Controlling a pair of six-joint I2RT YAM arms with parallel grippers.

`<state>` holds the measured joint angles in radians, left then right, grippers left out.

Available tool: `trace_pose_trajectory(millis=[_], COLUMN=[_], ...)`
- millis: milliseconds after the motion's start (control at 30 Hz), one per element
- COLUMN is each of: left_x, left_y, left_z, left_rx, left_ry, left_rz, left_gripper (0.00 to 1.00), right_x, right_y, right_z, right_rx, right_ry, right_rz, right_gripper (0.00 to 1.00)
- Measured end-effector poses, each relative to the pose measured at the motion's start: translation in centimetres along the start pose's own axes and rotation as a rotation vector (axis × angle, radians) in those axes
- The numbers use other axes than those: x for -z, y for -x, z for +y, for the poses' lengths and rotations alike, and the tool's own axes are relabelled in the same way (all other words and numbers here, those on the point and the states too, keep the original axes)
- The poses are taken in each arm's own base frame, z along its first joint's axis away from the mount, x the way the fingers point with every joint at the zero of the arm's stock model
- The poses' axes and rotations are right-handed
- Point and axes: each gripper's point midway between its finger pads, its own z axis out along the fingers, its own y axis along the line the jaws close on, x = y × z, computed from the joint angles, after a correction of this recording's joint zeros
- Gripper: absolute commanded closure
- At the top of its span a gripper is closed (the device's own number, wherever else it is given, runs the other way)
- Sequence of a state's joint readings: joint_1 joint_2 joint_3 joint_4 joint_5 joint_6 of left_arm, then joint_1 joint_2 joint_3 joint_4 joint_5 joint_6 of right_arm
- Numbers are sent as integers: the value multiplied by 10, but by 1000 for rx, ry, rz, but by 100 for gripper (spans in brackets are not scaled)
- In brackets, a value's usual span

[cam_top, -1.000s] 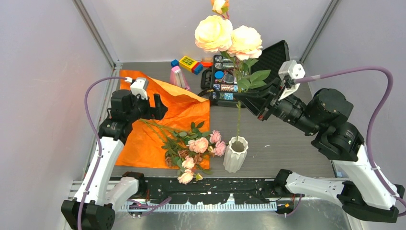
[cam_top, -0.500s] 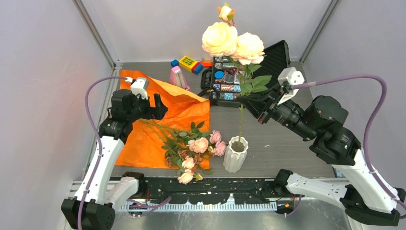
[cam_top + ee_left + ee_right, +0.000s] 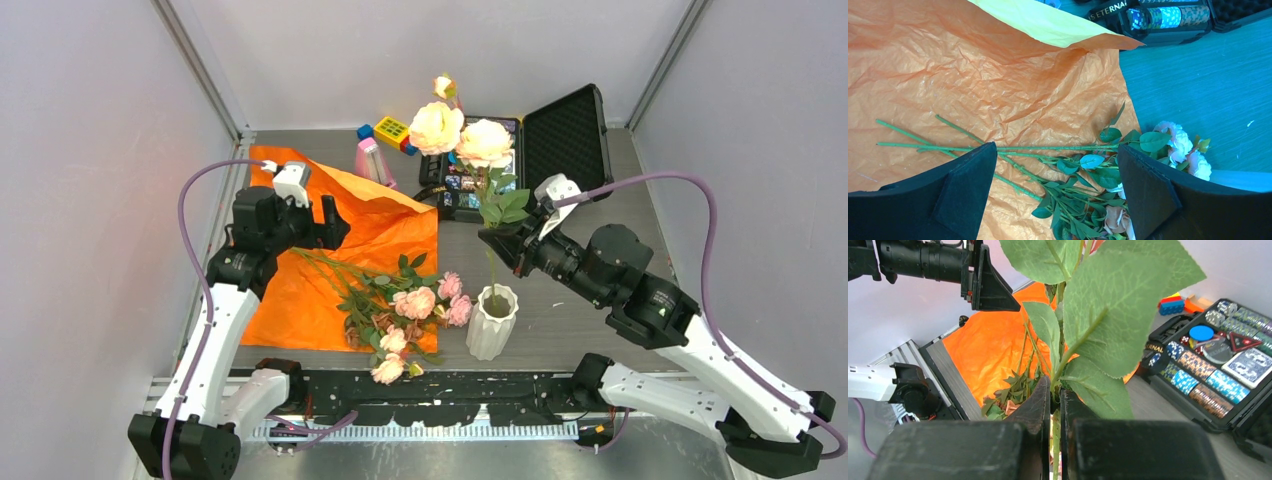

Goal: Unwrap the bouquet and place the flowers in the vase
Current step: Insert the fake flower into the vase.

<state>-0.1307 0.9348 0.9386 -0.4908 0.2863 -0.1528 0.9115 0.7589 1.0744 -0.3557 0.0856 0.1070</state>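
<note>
The white ribbed vase (image 3: 492,322) stands near the table's front. My right gripper (image 3: 497,240) (image 3: 1055,385) hangs just above it, shut on the green stem (image 3: 1055,440) of a tall cream rose stalk (image 3: 484,143). The stalk's lower end reaches into the vase's mouth. The bouquet lies unwrapped: the other flowers (image 3: 415,300) (image 3: 1088,165) rest on the spread orange paper (image 3: 290,300) (image 3: 948,75), left of the vase. My left gripper (image 3: 327,224) (image 3: 1056,149) hovers open over their stems, touching nothing.
An open black case (image 3: 565,125) with poker chips (image 3: 468,180) (image 3: 1218,350) sits at the back right. A pink metronome-shaped object (image 3: 372,160) and toy blocks (image 3: 392,131) stand at the back. Grey walls close in both sides.
My right arm has come down and towards the left, lowering the rose stalk so that its stem sits deeper in the vase. The left arm has not moved.
</note>
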Motion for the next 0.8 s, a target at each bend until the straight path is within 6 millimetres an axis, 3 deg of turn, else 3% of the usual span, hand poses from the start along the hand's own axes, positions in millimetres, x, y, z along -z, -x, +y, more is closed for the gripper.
trace_pose_trajectory(millis=[433,800], left_x=[-5,-7], left_y=[-3,-6], left_z=[8,10], left_rx=[5,8], left_ry=[35,44], left_rz=[16,27], left_gripper=[7,7], right_x=[6,5], right_y=[-51,-64], right_z=[-3,-4], right_rx=[-130,-192], right_ry=[-16,-33], right_rz=[33,56], right_gripper=[98,75])
